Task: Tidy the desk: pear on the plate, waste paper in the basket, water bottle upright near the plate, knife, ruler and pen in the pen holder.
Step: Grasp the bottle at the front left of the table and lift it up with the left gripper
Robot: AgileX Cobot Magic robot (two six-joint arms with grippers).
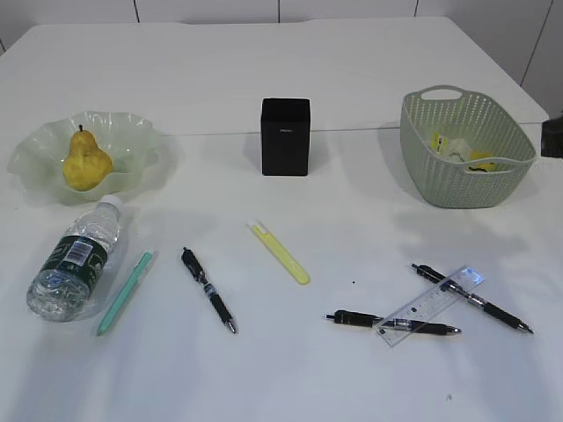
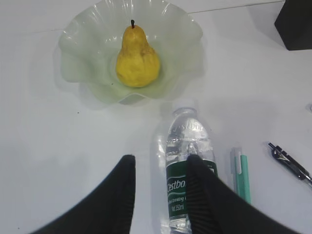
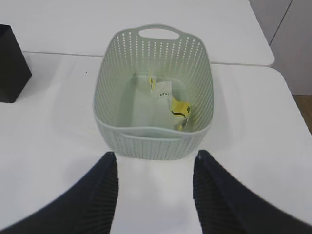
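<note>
**Bottle next: lift it and stand it by the plate**

The pear point(image 1: 86, 160) already sits in the plate point(image 1: 35, 158) at the upper left of the exterior view, and the waste paper point(image 3: 171, 103) lies inside the basket point(image 3: 112, 87), so the step in hand looks to be the water bottle point(image 2: 189, 168). It lies on its side on the desk point(image 1: 352, 378) just below the plate, cap toward the rim. The left gripper point(image 2: 158, 168) hangs above it with its jaws parted and holding nothing; in the left wrist view one finger overlaps the label while the other sits over bare desk to the left. To do this well, the gripper should probably shift right so both fingers straddle the barrel (near the label, not the slippery cap), then tilt the bottle upright clear of the plate's wavy edge.

A green pen point(image 1: 125, 292) lies just beside the bottle on its right and could be nudged. Further right lie a black pen point(image 1: 208, 290), a yellow knife-like tool point(image 1: 281, 253), and the ruler point(image 1: 431, 306) crossing two more black pens. The pen holder point(image 1: 285, 136) stands at upper centre, apparently unfilled. The right gripper point(image 3: 155, 170) hovers open before the basket, gripping nothing.
</note>
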